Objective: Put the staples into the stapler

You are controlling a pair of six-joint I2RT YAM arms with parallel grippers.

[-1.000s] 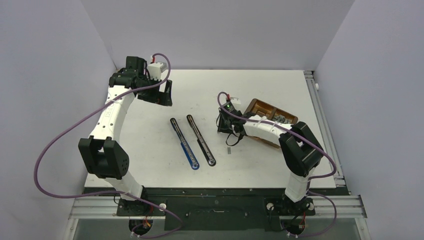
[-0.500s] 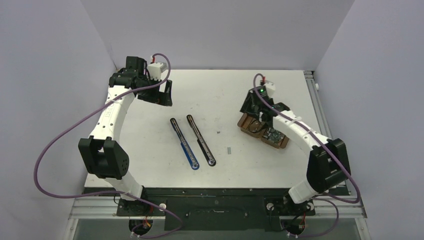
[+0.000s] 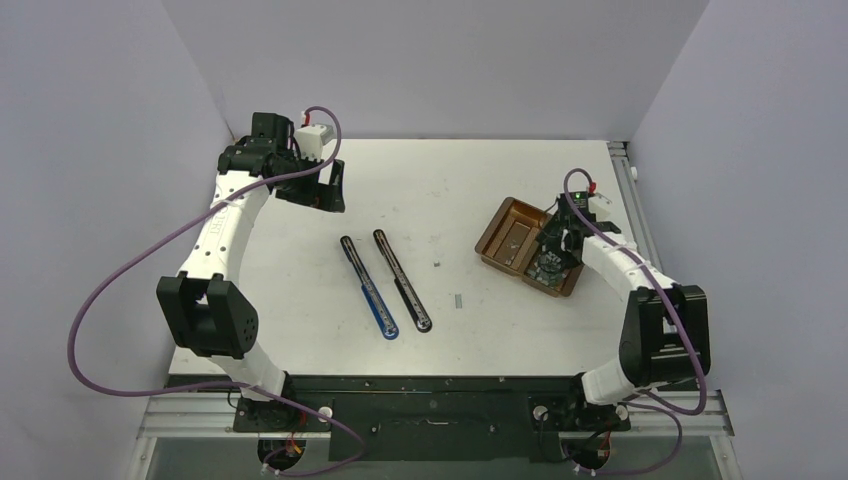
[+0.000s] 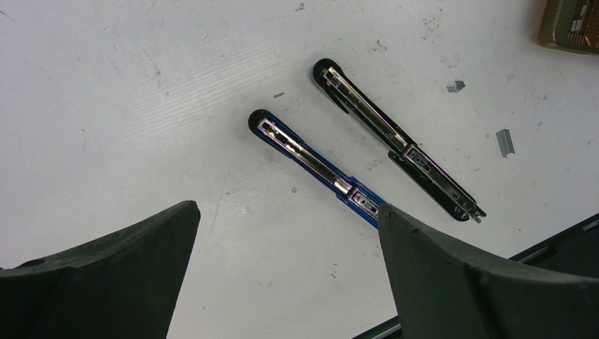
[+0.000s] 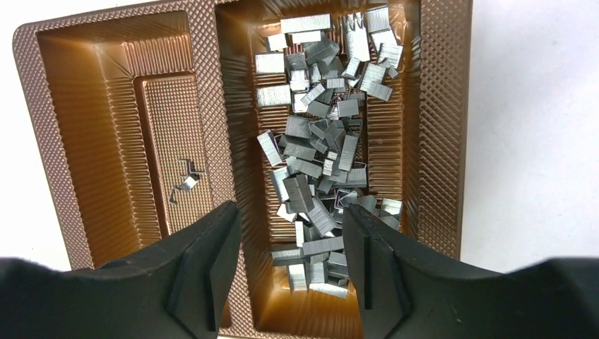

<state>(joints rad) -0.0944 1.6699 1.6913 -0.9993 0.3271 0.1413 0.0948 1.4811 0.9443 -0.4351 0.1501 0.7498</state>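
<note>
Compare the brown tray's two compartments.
The compartment nearer the staplers holds only a couple of stray staples; the outer compartment is heaped with them. The nearer one's stepped floor shows bare; the outer one's is mostly buried. Both are brown and textured.

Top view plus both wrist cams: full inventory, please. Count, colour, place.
blue stapler: one, blue, opened flat, mid-table
black stapler: one, black, opened flat, just right of the blue one
tray: one, brown, two compartments, right side of table
staples: many, silver-grey, heaped in one tray compartment; a few in the other
loose staples: two small pieces, silver-grey, on the table between staplers and tray
table: one, white
arms: two, white and black, near edge
left claw: black, open, empty, far left
right claw: black, open, over the heap
</note>
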